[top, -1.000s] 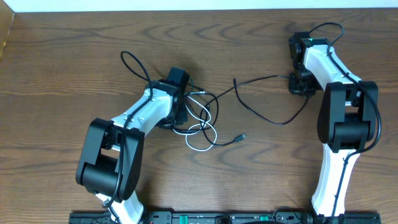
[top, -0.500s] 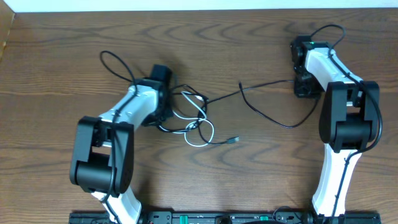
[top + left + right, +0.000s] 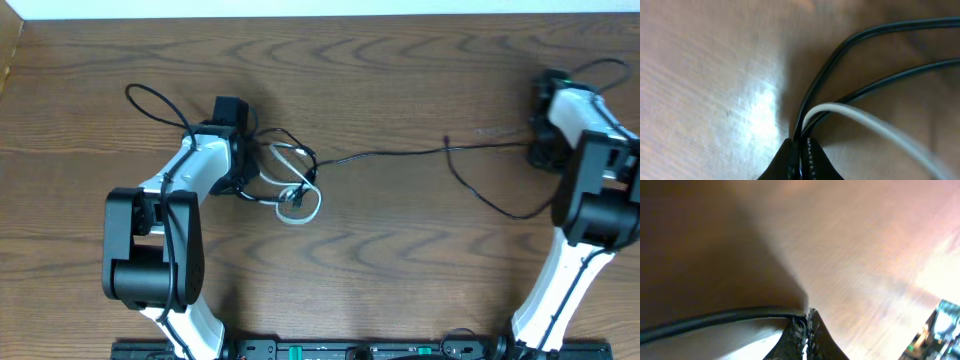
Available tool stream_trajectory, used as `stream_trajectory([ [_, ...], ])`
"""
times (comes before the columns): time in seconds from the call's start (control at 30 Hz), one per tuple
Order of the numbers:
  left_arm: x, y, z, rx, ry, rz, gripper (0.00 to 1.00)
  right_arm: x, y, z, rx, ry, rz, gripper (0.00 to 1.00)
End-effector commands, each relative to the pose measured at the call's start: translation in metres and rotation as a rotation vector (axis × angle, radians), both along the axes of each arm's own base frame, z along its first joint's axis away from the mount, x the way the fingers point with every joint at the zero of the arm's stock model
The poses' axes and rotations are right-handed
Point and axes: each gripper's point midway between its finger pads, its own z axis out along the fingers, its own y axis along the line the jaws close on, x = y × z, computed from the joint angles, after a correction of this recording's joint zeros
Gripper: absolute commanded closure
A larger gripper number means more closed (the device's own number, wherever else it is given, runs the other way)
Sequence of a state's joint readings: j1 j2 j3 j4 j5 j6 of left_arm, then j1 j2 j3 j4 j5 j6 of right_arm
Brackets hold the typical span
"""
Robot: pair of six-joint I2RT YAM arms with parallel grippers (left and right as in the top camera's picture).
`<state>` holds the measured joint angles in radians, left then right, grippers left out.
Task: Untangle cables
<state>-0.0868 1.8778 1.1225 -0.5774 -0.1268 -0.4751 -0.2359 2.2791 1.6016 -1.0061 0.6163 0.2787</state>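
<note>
In the overhead view the black cable runs stretched from a small knot of loops at left centre across to my right gripper. A slack part of it hangs down toward the front. The white cable forms a tight loop in the knot. My left gripper sits at the knot's left side. The left wrist view shows that gripper shut on two black strands and the white cable. My right gripper is shut on the black cable.
The left arm's own thicker wire loops over the table behind it. The right arm's wire arcs near the right edge. The table's far edge meets a white strip; bare brown wood lies between the arms.
My left arm has moved left and my right arm right, drawing the black cable straight. The loose loops have pulled into a smaller knot, and the plug end has been drawn into it.
</note>
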Motion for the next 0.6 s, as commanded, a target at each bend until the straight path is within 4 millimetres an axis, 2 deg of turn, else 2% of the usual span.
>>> stream_trajectory([
  [0.0,-0.001,0.008,-0.011,0.027,0.011,0.022,0.92,-0.042,0.016,-0.065,0.241,0.066,-0.154,0.99],
  [0.17,0.006,0.009,-0.010,0.034,-0.019,0.024,0.92,-0.055,-0.008,-0.066,0.248,0.044,-0.247,0.99],
  [0.3,0.008,0.014,-0.008,0.061,-0.028,0.029,0.92,-0.063,-0.019,-0.067,0.253,0.029,-0.299,0.99],
  [0.4,0.008,0.015,-0.008,0.065,-0.028,0.030,0.92,-0.062,-0.018,-0.070,0.293,0.003,-0.324,0.99],
  [0.57,0.010,0.015,-0.010,0.065,-0.033,0.030,0.92,-0.054,-0.005,-0.074,0.364,-0.026,-0.323,0.99],
])
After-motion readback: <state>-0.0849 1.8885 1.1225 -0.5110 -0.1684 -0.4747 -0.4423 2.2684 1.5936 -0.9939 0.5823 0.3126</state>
